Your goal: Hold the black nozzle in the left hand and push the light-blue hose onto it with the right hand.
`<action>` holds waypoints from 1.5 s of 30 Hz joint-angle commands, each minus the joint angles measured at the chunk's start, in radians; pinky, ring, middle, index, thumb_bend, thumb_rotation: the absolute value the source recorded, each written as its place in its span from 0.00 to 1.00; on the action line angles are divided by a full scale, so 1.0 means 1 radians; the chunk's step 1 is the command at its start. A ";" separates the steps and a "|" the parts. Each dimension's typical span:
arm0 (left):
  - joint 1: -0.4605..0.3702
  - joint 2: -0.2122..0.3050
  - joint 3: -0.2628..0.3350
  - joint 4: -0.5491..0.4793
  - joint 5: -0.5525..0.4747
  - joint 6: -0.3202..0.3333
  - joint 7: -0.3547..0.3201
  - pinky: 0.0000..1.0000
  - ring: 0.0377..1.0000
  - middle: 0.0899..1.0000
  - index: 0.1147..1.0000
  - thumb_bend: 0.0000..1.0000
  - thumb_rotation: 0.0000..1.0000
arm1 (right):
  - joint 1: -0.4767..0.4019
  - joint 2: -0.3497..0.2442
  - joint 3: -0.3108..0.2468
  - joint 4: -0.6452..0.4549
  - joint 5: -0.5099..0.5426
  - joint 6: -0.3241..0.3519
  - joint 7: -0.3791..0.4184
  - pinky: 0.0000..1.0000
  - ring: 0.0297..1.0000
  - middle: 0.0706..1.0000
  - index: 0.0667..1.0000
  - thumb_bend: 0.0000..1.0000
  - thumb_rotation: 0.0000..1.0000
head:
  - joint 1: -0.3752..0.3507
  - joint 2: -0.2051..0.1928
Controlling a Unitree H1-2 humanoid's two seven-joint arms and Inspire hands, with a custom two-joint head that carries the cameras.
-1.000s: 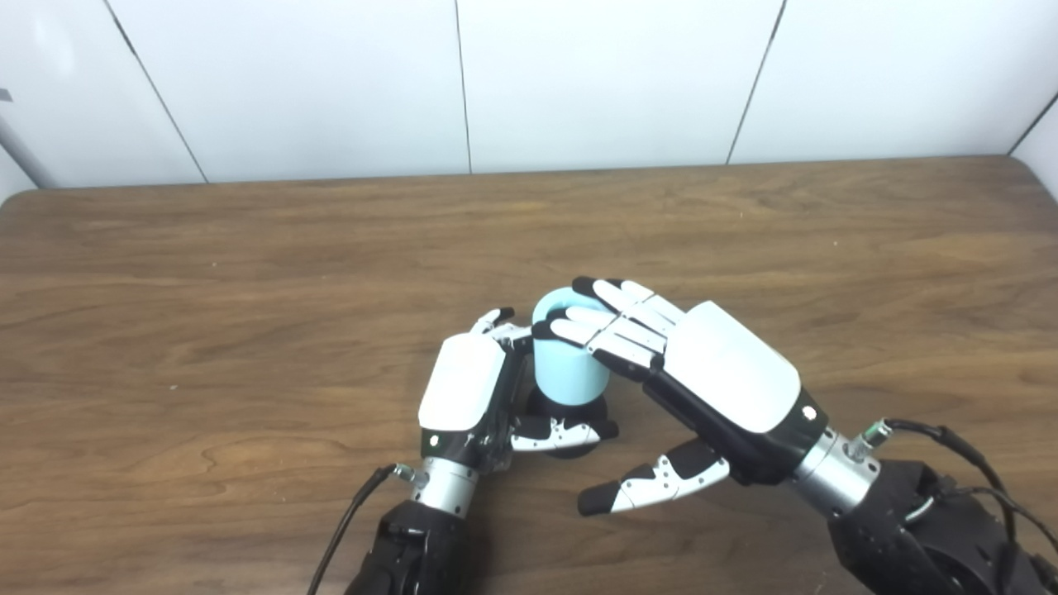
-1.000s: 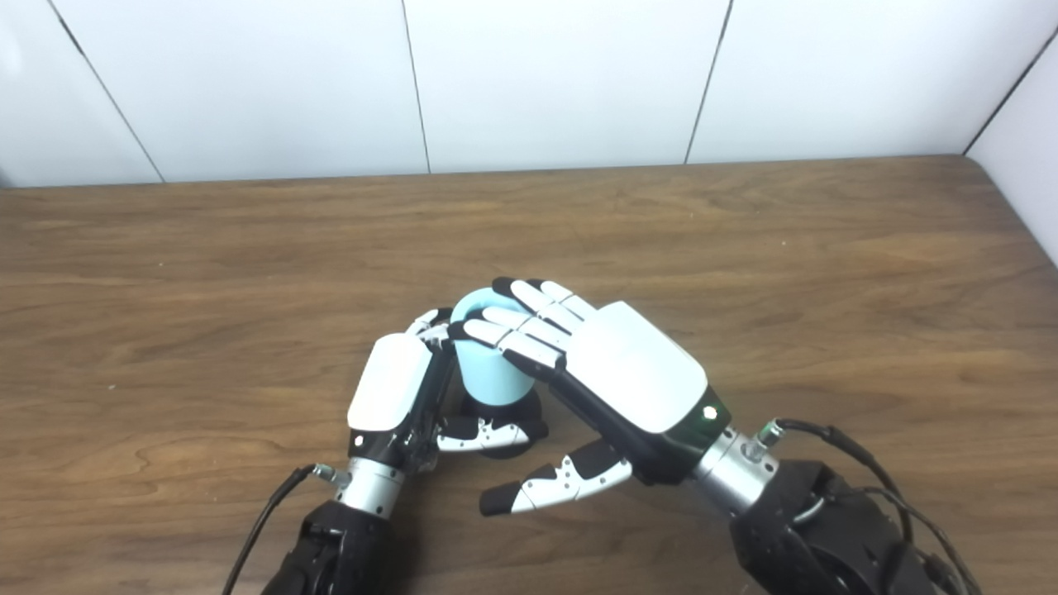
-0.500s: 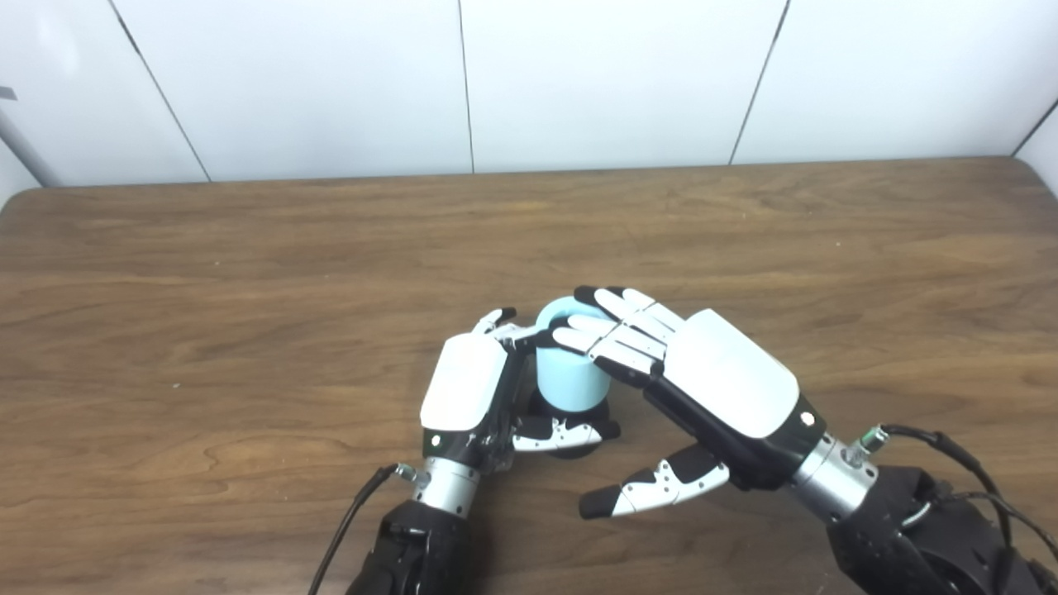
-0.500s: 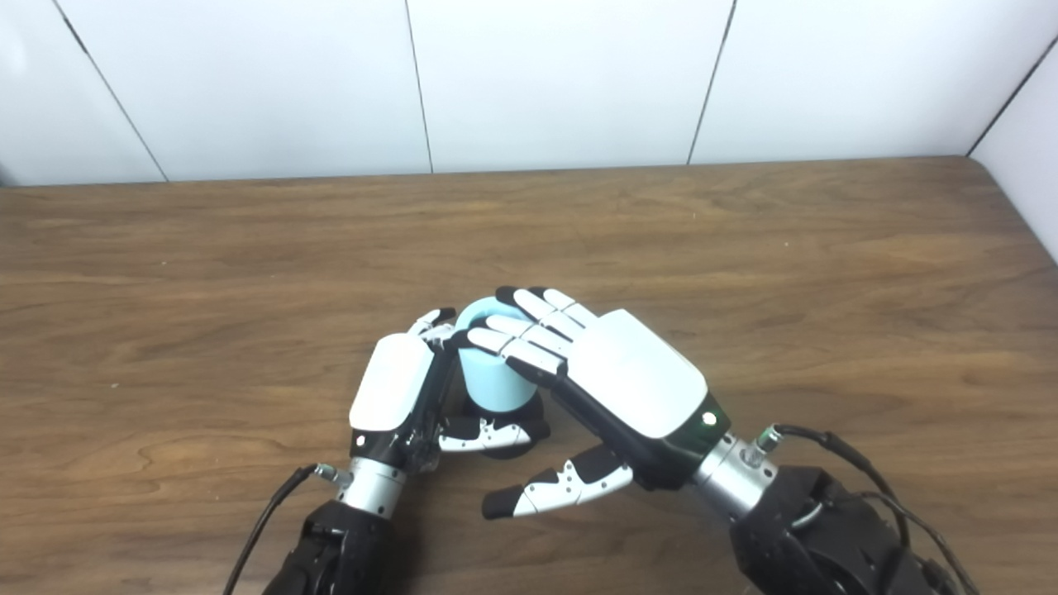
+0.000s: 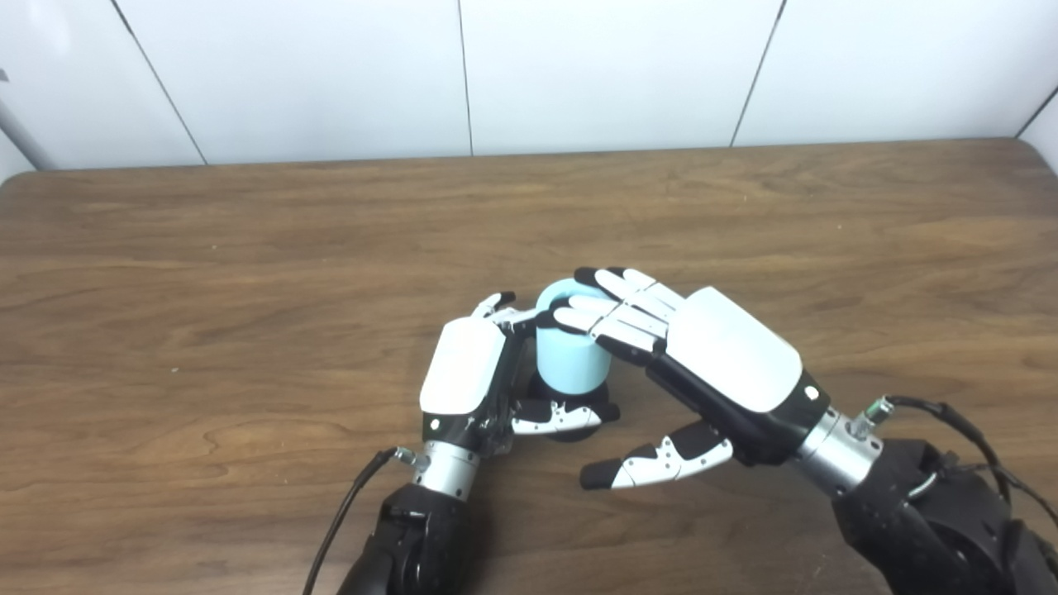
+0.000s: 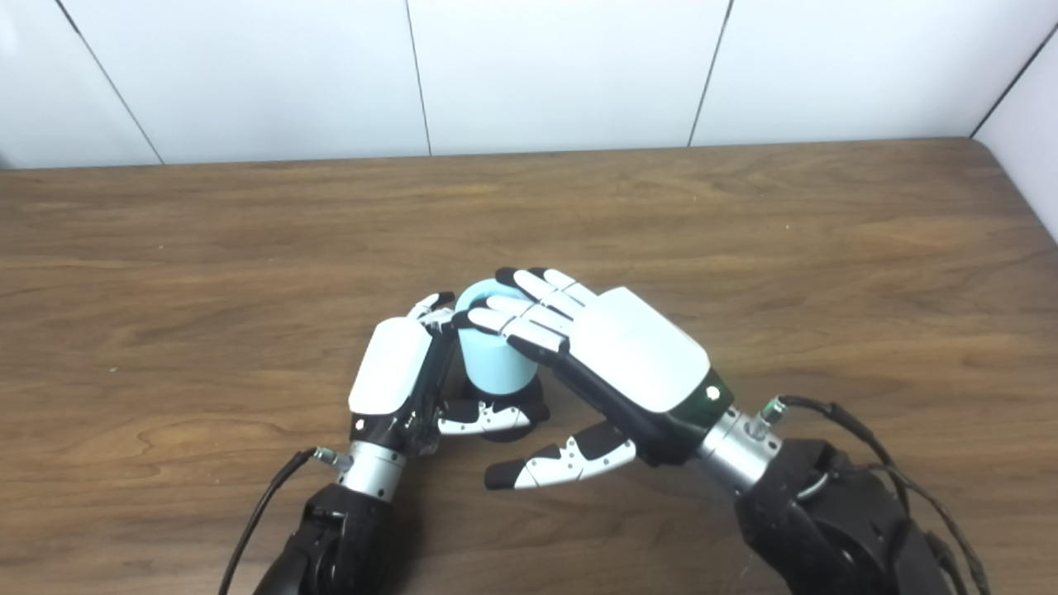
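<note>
A short light-blue hose [image 5: 569, 368] stands upright on the black nozzle [image 5: 537, 387] near the middle of the wooden table [image 5: 248, 273]. My left hand [image 5: 463, 376] is shut on the nozzle from the left, its thumb [image 5: 554, 417] crossing in front of the black base. My right hand [image 5: 727, 359] comes in from the right. Its fingers [image 5: 616, 310] lie flat over the hose's top rim, while its thumb [image 5: 653, 463] sticks out low and apart, touching nothing. Most of the nozzle is hidden by the hose and my left hand.
A white panelled wall [image 5: 579, 74] runs along the table's far edge. Cables trail from my left wrist [image 5: 347, 512] and right wrist [image 5: 950, 413]. Bare wood lies to the left, right and behind the hands.
My right hand's fingers have sunk a little onto the hose top, and the hose sits slightly lower on the nozzle. The whole picture has shifted upward since then, from the camera moving.
</note>
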 commanded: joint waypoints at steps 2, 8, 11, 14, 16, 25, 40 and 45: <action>0.028 0.012 -0.005 0.039 0.006 0.020 -0.035 0.87 0.60 0.37 0.46 0.52 0.00 | -0.044 0.011 -0.027 -0.041 0.017 0.034 0.022 0.95 0.94 0.90 0.87 0.53 0.87 | 0.000 0.001; 0.029 0.013 -0.004 0.044 0.007 0.022 -0.036 0.87 0.61 0.38 0.46 0.52 0.00 | -0.078 0.034 -0.044 -0.075 0.012 0.066 0.053 0.92 0.92 0.89 0.86 0.54 0.93 | -0.002 0.000; 0.029 0.013 -0.004 0.047 0.008 0.026 -0.038 0.87 0.61 0.39 0.45 0.52 0.00 | -0.091 0.036 -0.051 -0.084 0.012 0.065 0.057 0.91 0.91 0.88 0.85 0.53 0.90 | -0.002 0.000; 0.027 0.015 -0.005 0.054 0.013 0.023 -0.033 0.87 0.61 0.39 0.45 0.52 0.00 | -0.101 0.038 -0.061 -0.092 0.018 0.076 0.067 0.91 0.92 0.88 0.86 0.53 0.92 | -0.002 0.000; 0.026 0.016 -0.004 0.056 0.013 0.024 -0.033 0.87 0.61 0.39 0.45 0.52 0.00 | -0.105 0.039 -0.068 -0.097 0.024 0.086 0.074 0.91 0.92 0.88 0.86 0.54 0.93 | -0.002 0.000; 0.021 0.015 0.005 0.053 0.001 0.026 -0.037 0.86 0.61 0.41 0.46 0.52 0.00 | -0.109 0.042 -0.088 -0.098 0.043 0.101 0.081 0.92 0.94 0.90 0.86 0.54 0.93 | -0.001 -0.001; -0.004 0.037 0.009 0.025 0.048 0.050 -0.067 0.90 0.79 0.78 0.77 1.00 0.23 | -0.100 0.053 -0.092 -0.080 0.035 0.097 0.072 0.92 0.95 0.90 0.87 0.54 0.92 | 0.007 -0.005; -0.021 0.043 0.027 0.011 0.051 0.058 -0.081 0.91 0.81 0.79 0.81 1.00 0.29 | -0.101 0.055 -0.088 -0.072 0.026 0.092 0.072 0.94 0.95 0.90 0.88 0.54 0.93 | 0.009 -0.006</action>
